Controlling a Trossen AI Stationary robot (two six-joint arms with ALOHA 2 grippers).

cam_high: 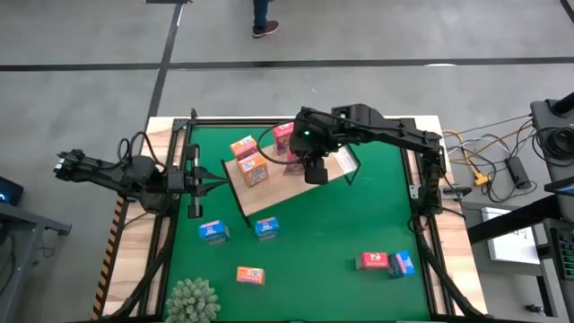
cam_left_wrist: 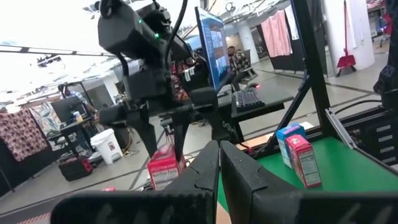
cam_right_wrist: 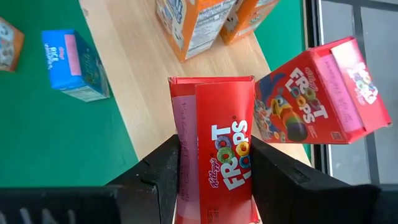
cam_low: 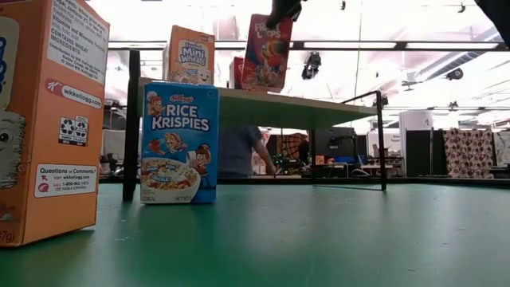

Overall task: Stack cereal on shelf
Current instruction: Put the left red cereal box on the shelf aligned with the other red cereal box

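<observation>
The shelf [cam_high: 269, 193] stands near the middle of the table mat [cam_high: 341, 224], bearing two cereal boxes [cam_high: 249, 160] at its left end and another box [cam_high: 283, 136] just beside the right gripper [cam_high: 314, 170], which is clamped on a fourth box [cam_right_wrist: 217, 149] over the board. Two boxes [cam_high: 240, 231] lie just before the shelf, one [cam_high: 250, 274] farther forward beside the plant [cam_high: 192, 301], and a touching pair [cam_high: 387, 262] well off to its right. The left gripper [cam_high: 215, 184] waits just beside the shelf's left end.

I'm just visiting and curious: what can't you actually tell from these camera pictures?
- High view: the right claw covers the red Froot Loops box it holds, so little of it shows.
- Low view: the orange cereal box is cut off by the picture's edge, its name unreadable.
- High view: the print on the blue boxes is too small to read.
</observation>
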